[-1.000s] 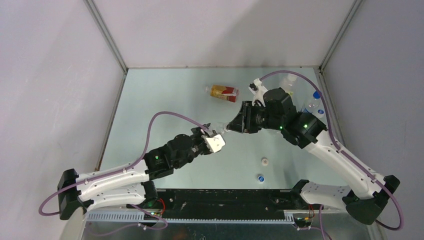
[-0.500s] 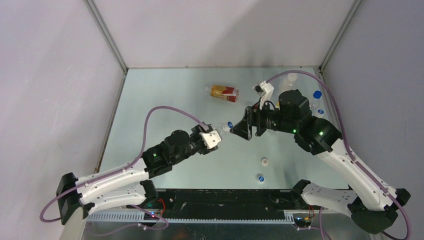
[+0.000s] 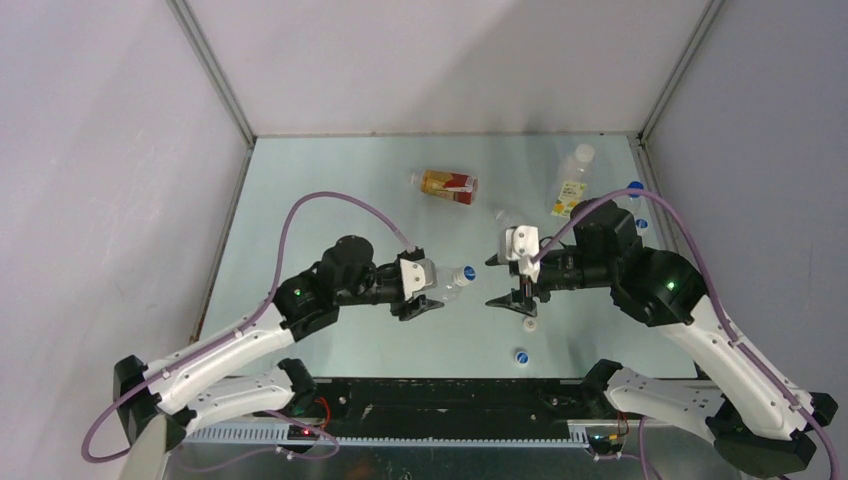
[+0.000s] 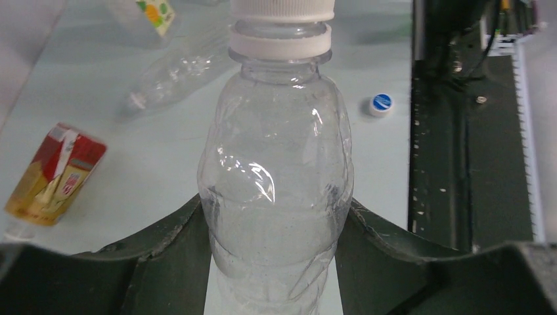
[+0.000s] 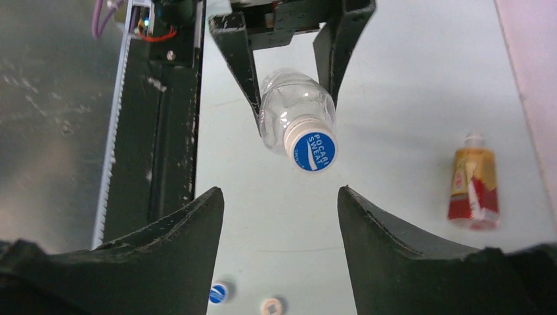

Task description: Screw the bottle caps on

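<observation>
The left claw point(image 4: 274, 209) was clamped on the belly of a clear bottle point(image 5: 293, 108), held sideways over the tabletop point(image 3: 330, 200) near the frame's centre. Its cap point(image 5: 313, 151), blue on top, sat on the neck and faced the right claw point(image 5: 279, 193). That claw gaped wide and held nothing. Half a second before, it had been close against the cap; now it had drawn back rightward and lower, leaving a clear gap. The bottle had dropped lower in the frame too. A yellow-labelled bottle point(image 3: 570, 186), mostly hidden by the arm earlier, showed at upper right. A white cap point(image 3: 529, 324) and a blue cap point(image 3: 520, 355) lay loose below the right claw. The amber bottle point(image 3: 447, 184) lay at upper centre, unmoved.
</observation>
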{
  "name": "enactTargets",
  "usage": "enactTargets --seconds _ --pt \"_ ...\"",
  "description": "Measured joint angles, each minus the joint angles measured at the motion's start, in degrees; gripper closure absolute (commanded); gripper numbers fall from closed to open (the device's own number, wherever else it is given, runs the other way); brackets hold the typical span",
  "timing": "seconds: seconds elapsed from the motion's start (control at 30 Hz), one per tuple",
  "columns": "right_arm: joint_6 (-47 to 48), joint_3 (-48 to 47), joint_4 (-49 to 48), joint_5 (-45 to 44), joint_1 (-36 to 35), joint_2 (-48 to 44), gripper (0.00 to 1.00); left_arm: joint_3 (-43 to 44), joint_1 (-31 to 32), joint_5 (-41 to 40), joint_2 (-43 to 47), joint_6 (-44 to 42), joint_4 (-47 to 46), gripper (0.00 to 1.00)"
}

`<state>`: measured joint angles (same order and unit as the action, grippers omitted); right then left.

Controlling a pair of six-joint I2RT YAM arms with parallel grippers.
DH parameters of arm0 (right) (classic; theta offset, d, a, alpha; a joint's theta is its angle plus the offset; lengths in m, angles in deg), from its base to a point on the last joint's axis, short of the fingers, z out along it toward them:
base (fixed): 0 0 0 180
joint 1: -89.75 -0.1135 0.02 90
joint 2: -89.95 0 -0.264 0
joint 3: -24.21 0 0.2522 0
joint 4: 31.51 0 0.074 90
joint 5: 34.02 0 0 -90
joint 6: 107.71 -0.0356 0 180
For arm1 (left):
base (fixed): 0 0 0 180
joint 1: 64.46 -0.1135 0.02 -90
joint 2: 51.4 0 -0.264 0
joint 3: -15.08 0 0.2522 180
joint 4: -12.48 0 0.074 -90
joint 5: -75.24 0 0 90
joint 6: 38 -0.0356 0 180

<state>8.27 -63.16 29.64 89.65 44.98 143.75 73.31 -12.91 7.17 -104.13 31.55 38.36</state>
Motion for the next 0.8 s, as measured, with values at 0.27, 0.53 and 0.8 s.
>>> enactTargets --seconds 0.27,0.53,0.8 --pt "13.33 0.00 2.01 3.45 -0.72 1.62 0.40 3.45 0.00 6.51 -3.45 -0.13 4.20 1.00" --pt "17.25 0.00 2.47 5.09 -0.85 3.45 0.45 4.22 0.00 7.98 -4.46 -0.22 5.79 1.00" --pt "18.21 -0.02 2.60 6.25 -0.92 5.18 0.57 4.83 0.00 8.52 -4.63 -0.55 6.10 1.00"
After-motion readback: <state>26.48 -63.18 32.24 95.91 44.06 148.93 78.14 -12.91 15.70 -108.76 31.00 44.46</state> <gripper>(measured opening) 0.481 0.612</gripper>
